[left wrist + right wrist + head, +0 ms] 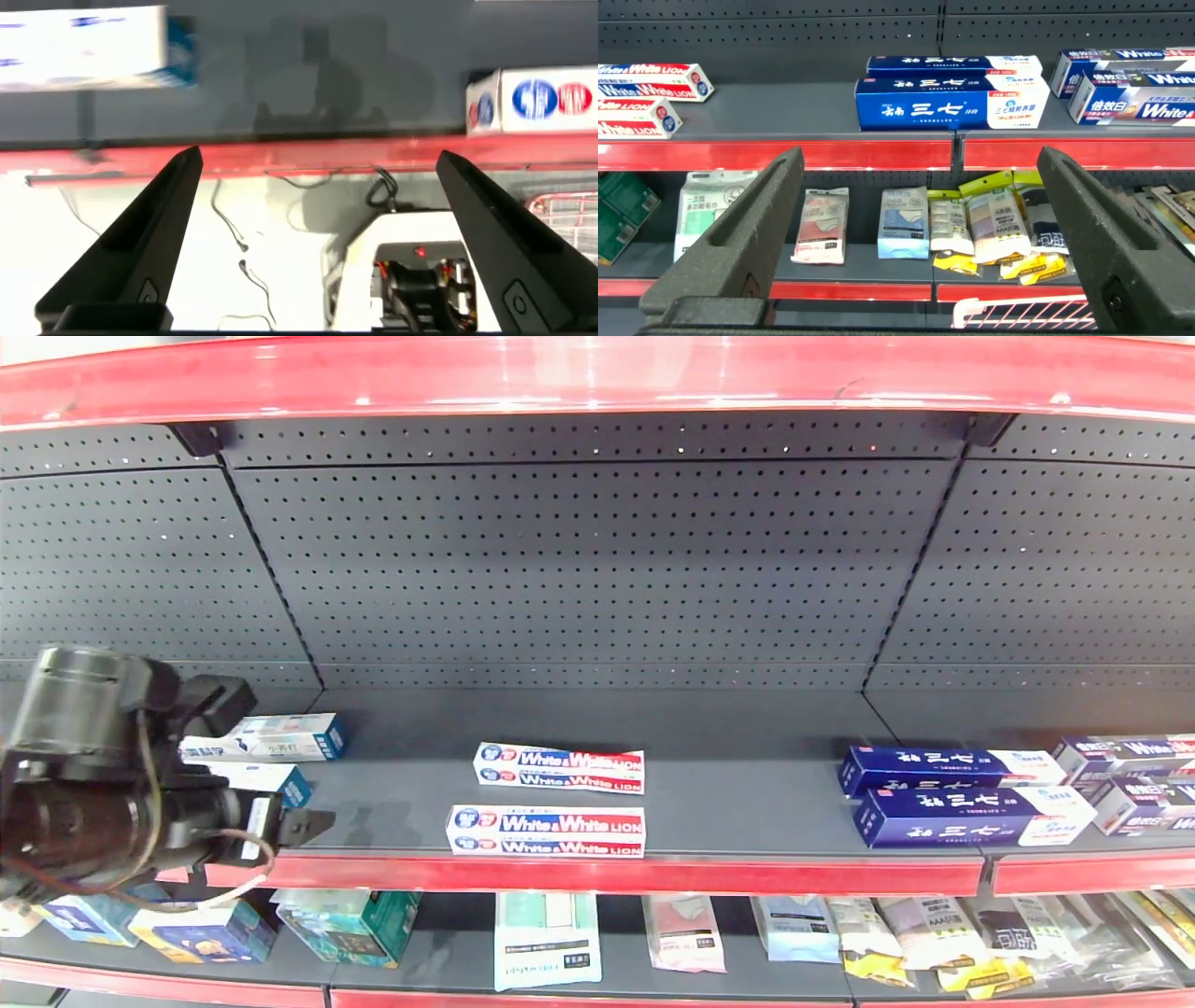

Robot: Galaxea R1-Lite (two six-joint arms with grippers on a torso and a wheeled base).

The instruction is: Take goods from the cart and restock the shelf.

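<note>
a perforated dark back panel (pixel 597 569) stood beneath a glossy red rail (pixel 597 373) that ran across the top. on the lower tier (pixel 457 933) a white pouch (pixel 546 938) lay flat, with a pink-red mask packet (pixel 683 931) beside it and a pale blue packet (pixel 787 927) just past that. farther along, a loose heap of clear sachets with yellow edges (pixel 934 938) overlapped one another. toward the other end, a green box (pixel 350 922) sat tilted, near a blue-and-yellow box (pixel 201 933) and a smaller blue box (pixel 89 917). thin dark cables (pixel 234 233) trailed over a pale floor (pixel 56 243).
</note>
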